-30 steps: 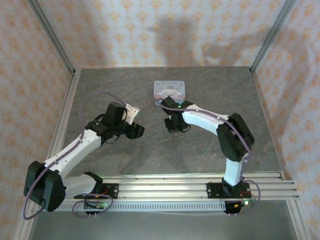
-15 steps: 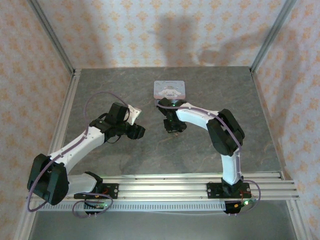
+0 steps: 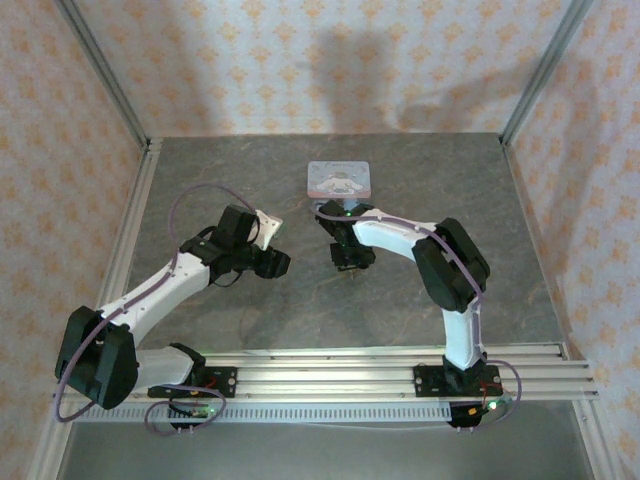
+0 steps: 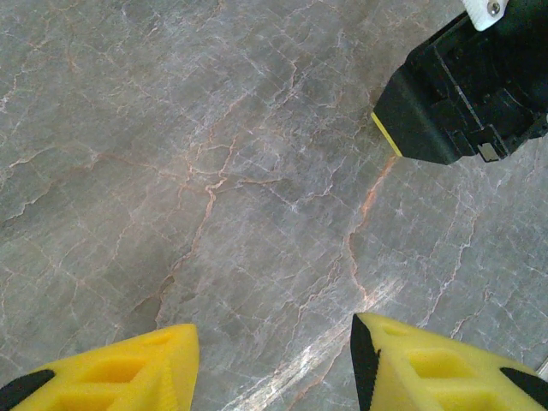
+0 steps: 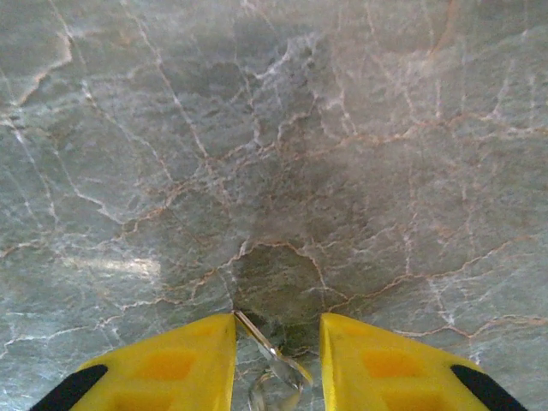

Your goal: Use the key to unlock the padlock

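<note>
The key point(image 5: 272, 351), thin and silvery with a small ring at its end, lies on the table between the yellow fingers of my right gripper point(image 5: 277, 330). Its tip touches the left finger point(image 5: 184, 360), and a gap separates it from the right finger point(image 5: 385, 360). That gripper is open and points down near the table's middle point(image 3: 348, 258). My left gripper point(image 4: 274, 360) is open over bare tabletop with nothing between its fingers. It hangs left of the right gripper point(image 3: 272, 262), whose black body point(image 4: 462, 94) appears at the upper right of the left wrist view. The padlock is out of view.
A light-blue printed tin point(image 3: 339, 179) lies flat on the grey marble table point(image 3: 250, 160), just behind the right gripper. Patterned walls and metal posts close in the back and sides. A rail point(image 3: 330, 375) carrying the arm bases runs along the near edge.
The right arm's elbow has swung left and its wrist has shifted slightly. The right fingers have spread a little apart. The left arm has barely moved.
</note>
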You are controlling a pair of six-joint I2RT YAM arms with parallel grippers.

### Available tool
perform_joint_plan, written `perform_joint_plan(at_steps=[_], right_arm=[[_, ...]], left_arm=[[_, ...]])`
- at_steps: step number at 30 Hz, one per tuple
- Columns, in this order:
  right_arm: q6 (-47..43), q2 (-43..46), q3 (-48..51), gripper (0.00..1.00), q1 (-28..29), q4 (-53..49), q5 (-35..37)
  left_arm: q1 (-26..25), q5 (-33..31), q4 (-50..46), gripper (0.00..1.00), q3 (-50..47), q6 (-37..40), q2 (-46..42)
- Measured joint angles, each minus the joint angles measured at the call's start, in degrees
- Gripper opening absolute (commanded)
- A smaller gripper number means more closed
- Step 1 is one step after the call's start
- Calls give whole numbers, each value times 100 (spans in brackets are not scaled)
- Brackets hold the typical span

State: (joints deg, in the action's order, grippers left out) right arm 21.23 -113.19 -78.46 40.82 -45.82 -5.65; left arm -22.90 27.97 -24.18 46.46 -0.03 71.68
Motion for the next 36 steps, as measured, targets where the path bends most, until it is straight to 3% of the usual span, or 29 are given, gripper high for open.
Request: perform_joint_plan(at_steps=[5,9,13,23,30,36], right_arm=[[55,31,37,15,0,-4,-83],[87,33,37,14,0,-7,-142],[120,81,48,0,0,-17,-157],[120,223,181,0,0,26,-203],[109,496,251,34,0,44,-157],[111,531,389,40,0,87,-177]], left_arm=[[0,0,0,50,0,0,0],[0,0,-2,50,0,-2,-2],[-2,-2,-2,50,0,0,-4],[0,-22,-9,50,0,-4,-131],[0,-24,-11,50,0,-17,-262],[0,-39,-11,50,0,-20,-264]])
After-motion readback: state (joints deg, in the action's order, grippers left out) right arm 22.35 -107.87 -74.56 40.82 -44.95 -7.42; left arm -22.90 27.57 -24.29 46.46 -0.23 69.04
